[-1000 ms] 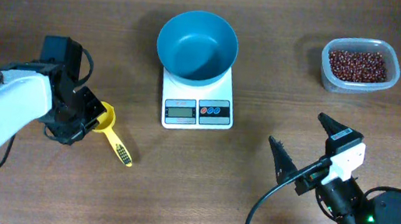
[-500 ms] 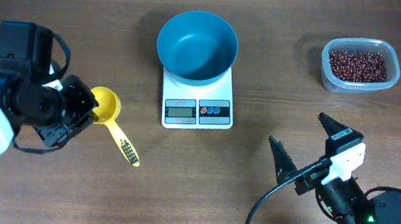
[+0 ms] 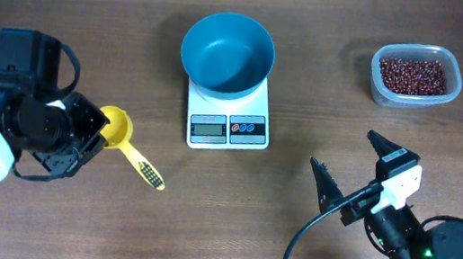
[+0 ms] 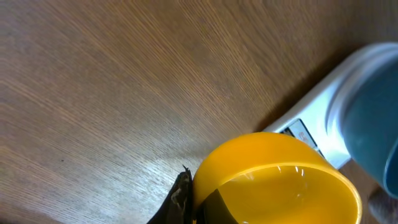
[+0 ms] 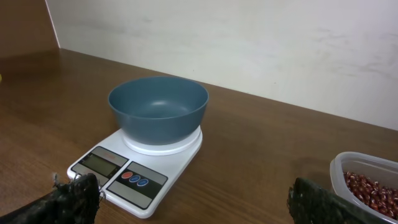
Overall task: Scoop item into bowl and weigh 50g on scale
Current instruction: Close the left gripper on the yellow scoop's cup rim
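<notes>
**Where my three cameras look**

The overhead camera is fixed above and looks straight down on my whole surface from well back. My left wrist camera sits close over the wood, angled down past the yellow scoop toward the scale and bowl. My right wrist camera looks level across from farther off, toward the wall. All three share scale and bowl. Overhead and right wrist also share the tub of beans.
</notes>
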Robot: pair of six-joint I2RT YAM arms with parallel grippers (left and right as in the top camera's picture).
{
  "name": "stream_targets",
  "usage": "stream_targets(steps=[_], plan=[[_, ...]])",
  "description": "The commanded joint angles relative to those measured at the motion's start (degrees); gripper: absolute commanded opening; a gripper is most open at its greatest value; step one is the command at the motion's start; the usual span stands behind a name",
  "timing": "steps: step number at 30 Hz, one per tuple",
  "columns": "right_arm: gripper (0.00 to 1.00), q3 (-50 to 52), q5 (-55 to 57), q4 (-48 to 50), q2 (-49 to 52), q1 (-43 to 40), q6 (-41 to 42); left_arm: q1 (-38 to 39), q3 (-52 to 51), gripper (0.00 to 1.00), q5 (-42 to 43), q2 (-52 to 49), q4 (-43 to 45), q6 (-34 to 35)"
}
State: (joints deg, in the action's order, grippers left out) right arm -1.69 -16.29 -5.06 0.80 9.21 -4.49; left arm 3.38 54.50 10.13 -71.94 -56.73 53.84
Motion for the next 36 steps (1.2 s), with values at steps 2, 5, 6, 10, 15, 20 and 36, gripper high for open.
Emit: stream_targets(steps=[2,5,6,10,15,20,36], plan=[[0.99,0.52,0.48,0.04,-0.44,0.52,0.24,3.34,-0.92,0.0,-3.15,0.72,0.48,6.14],[0.99,0.52,0.48,0.02,-0.44,0.52,0.24,4.66,-0.92,0.0,-3.1,0.72,0.42,6.99],[0.99,0.52,0.48,0.04,-0.44,0.52,0.24,4.96,-0.9,0.0,-3.1,0.72,0.24,6.99],[0.99,0.52,0.46,0.04,-0.44,0.52,0.24,5.09,-0.9,0.0,-3.13,0.72,0.24,6.97],[0.99,0.52,0.48,0.04,-0.44,0.52,0.24,5.09,-0.9,0.0,-2.97,0.72,-1.07,6.97],[0.99,0.52,0.48,0.04,-0.44,0.52,0.24,5.09,-0.9,0.0,-2.91,0.72,-1.03,6.75],[0.99,0.52,0.48,0.04,-0.44,0.52,0.24,5.09,5.46,0.0,-5.27,0.96,-3.26,19.45]])
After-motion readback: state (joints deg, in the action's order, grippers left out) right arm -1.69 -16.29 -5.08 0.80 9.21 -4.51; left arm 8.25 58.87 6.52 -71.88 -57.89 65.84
